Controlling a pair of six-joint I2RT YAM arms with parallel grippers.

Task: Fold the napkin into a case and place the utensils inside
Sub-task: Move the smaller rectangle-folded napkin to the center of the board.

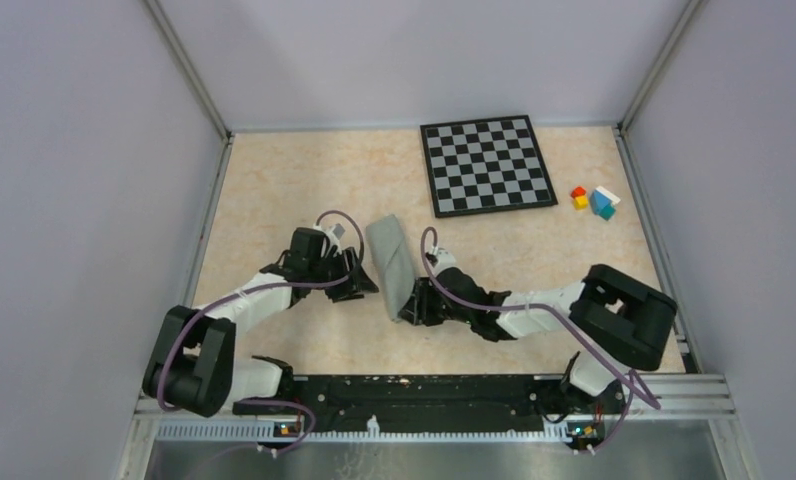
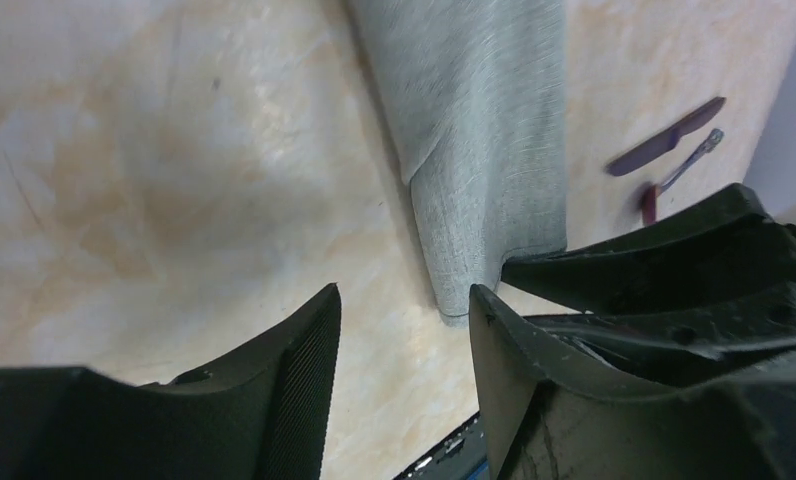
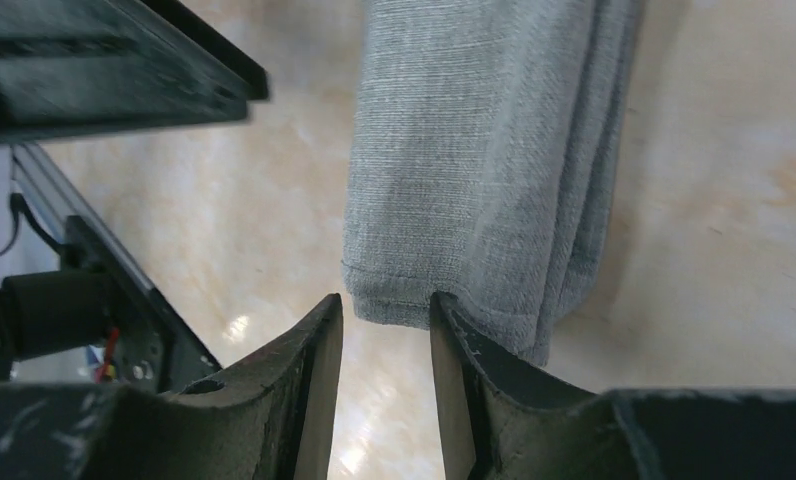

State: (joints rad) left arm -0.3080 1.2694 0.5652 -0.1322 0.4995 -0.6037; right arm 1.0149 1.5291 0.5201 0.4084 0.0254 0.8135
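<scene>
**Two grippers flank a folded napkin at mid-table**

Two arms are in close on the napkin (image 1: 392,265). It lies folded into a narrow strip in the middle of the table (image 1: 294,180), its long axis running roughly from 11 to 5 o'clock in the top view.

The left gripper (image 1: 364,283) sits low at the strip's 9 o'clock side. Its wrist view shows the jaws spread moderately wide with only bare table between them, and the cloth's near end sits just past the right-hand fingertip.

The right gripper (image 1: 414,303) is down at the strip's near end, at about 5 o'clock. Its jaws are parted by only a narrow gap, with table showing through, and the hem sits right at the fingertips. I cannot tell whether they touch it.

The left wrist camera picks up the utensils on the table at 3 o'clock from the cloth. The dark purple knife (image 2: 666,137) and the spoon (image 2: 686,168) lie just beside each other, outside the napkin.

At 1 o'clock from the napkin sits the chessboard (image 1: 487,165). The coloured blocks (image 1: 594,200) are clustered at 2 o'clock.
</scene>
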